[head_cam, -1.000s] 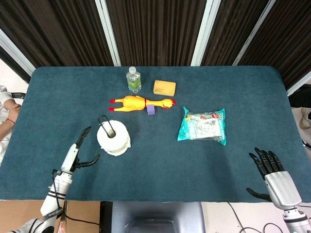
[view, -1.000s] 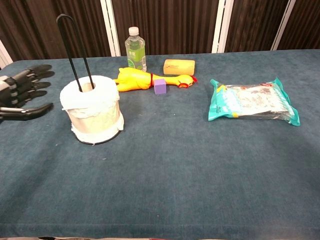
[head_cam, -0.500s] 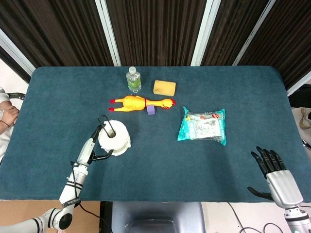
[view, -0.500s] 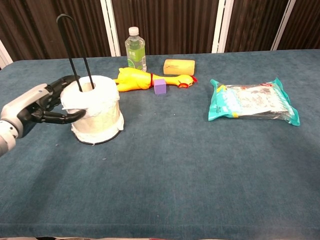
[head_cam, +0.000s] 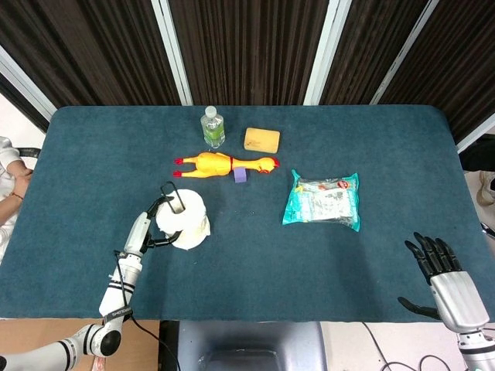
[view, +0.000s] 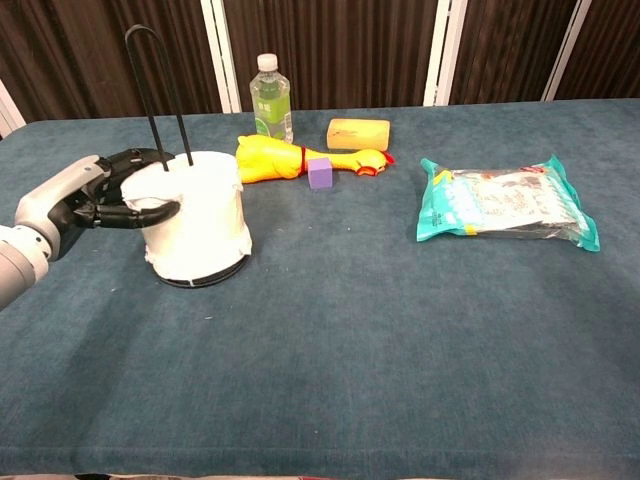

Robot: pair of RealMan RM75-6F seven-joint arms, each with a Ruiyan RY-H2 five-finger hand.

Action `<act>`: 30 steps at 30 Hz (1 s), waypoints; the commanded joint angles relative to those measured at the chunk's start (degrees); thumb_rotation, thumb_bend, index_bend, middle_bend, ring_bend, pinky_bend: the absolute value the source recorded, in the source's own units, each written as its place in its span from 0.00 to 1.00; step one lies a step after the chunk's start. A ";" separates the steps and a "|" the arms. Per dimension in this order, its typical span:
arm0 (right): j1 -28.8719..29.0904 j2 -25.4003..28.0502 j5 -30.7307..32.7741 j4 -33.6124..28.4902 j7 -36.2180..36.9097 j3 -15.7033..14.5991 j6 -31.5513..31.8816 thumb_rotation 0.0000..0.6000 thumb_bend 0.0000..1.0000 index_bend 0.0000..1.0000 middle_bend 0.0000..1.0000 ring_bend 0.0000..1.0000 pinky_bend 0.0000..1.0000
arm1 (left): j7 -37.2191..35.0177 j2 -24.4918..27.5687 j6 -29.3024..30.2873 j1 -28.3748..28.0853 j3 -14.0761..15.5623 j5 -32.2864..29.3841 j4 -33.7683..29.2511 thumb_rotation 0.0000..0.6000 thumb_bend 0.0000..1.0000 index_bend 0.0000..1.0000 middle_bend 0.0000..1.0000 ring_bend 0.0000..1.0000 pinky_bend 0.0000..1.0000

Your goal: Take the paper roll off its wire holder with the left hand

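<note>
The white paper roll [view: 197, 222] [head_cam: 186, 222] stands on the table's left half, threaded on the black wire holder [view: 158, 92] [head_cam: 169, 195], whose loop rises above the roll's top. The holder's base ring shows under the roll. My left hand [view: 88, 200] [head_cam: 151, 229] grips the roll's left side, thumb across the front and fingers behind. My right hand [head_cam: 438, 264] is open at the front right edge of the table, far from the roll; the chest view does not show it.
Behind the roll lie a yellow rubber chicken [view: 290, 160], a small purple block [view: 320, 172], a water bottle [view: 269, 97] and a yellow sponge [view: 358, 132]. A teal packet [view: 505, 202] lies to the right. The blue table [view: 340, 360] runs past all of them.
My left hand came in from the left and closed round the roll. Roll and holder have shifted slightly to the right. The right hand has hardly moved.
</note>
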 commanded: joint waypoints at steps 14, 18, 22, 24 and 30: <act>-0.30 0.50 -1.10 0.39 1.35 -0.41 0.89 1.00 0.04 0.00 0.00 0.00 0.00 | -0.76 8.27 11.15 0.64 -7.20 4.29 -14.61 1.00 0.51 0.57 0.65 0.68 0.72; -0.13 0.39 -1.49 0.37 0.78 -0.65 0.41 1.00 0.04 0.00 0.00 0.00 0.00 | 1.10 13.96 11.24 0.72 -11.25 1.98 -23.32 1.00 0.51 0.57 0.65 0.68 0.72; 0.06 0.28 -1.74 0.22 0.36 -0.82 -0.06 1.00 0.04 0.00 0.00 0.00 0.00 | 3.80 18.25 11.45 0.40 -15.41 -0.99 -29.68 1.00 0.51 0.57 0.64 0.67 0.71; 0.16 0.27 -1.64 0.13 0.18 -0.80 -0.30 1.00 0.04 0.00 0.00 0.00 0.00 | 4.95 20.09 11.96 0.49 -17.11 -2.27 -32.74 1.00 0.51 0.57 0.64 0.67 0.71; -0.15 0.53 -1.92 0.26 0.84 -0.89 0.51 1.00 0.04 0.00 0.00 0.00 0.00 | 6.63 25.23 13.80 2.73 -18.32 -3.04 -34.84 1.00 0.51 0.57 0.64 0.67 0.71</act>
